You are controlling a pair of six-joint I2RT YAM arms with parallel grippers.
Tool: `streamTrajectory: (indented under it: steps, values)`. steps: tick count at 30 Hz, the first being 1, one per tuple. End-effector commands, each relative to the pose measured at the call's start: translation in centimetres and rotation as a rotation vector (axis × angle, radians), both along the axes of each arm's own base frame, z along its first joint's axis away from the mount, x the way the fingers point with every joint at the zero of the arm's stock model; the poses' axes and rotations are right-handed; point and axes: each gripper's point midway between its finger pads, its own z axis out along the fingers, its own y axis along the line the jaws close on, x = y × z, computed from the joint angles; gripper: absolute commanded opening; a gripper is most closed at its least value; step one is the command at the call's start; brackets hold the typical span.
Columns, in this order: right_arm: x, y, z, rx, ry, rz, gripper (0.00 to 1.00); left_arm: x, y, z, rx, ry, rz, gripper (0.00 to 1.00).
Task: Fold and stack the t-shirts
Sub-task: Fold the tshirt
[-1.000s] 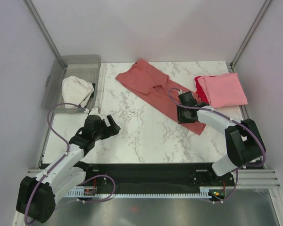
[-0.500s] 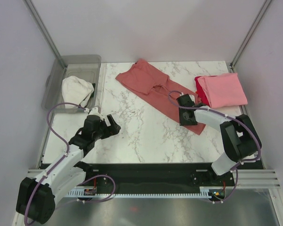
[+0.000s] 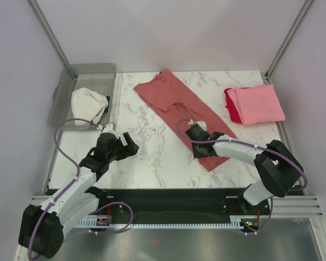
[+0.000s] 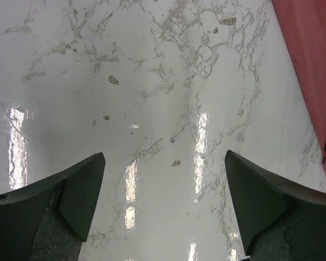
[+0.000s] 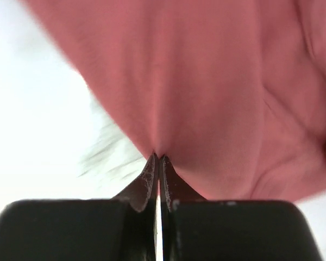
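Note:
The dusty salmon-red t-shirt [image 3: 171, 98] lies stretched slantwise from the table's back middle toward the front right. My right gripper [image 3: 196, 142] is shut on its near part, and the cloth [image 5: 206, 81] bunches at my pinched fingertips in the right wrist view. The light pink t-shirt [image 3: 258, 103] lies folded at the back right on top of the bright red t-shirt [image 3: 232, 107], which shows only at its left edge. My left gripper [image 3: 129, 144] is open and empty over bare marble at the left, with the salmon-red shirt's edge [image 4: 315, 60] at the right of its view.
A clear grey bin [image 3: 86, 87] at the back left holds a crumpled white cloth [image 3: 89, 103]. Metal frame posts stand at both back corners. The table's front edge has a black rail with the arm bases.
My right gripper has moved toward the front left, dragging the salmon-red shirt's near part with it. The shirt is still about as long and no narrower. The left arm has not moved.

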Motion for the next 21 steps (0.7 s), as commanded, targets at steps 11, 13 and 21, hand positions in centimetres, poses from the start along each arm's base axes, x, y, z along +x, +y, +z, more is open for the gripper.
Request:
streamTrajectory:
  steps: [11,13,21]
  values:
    - [-11.5,24.6,7.6,0.407,0.017,0.438,0.52,0.4,0.4,0.3,0.027,-0.027,0.014,1.00]
    - [-11.3,24.4,8.8,0.435,-0.010,0.441,0.65,0.4,0.3,0.2,0.024,-0.023,0.009,1.00]
    - [-4.8,16.1,12.1,0.490,-0.095,0.321,0.65,-0.2,-1.1,-0.7,-0.006,0.042,-0.055,1.00]
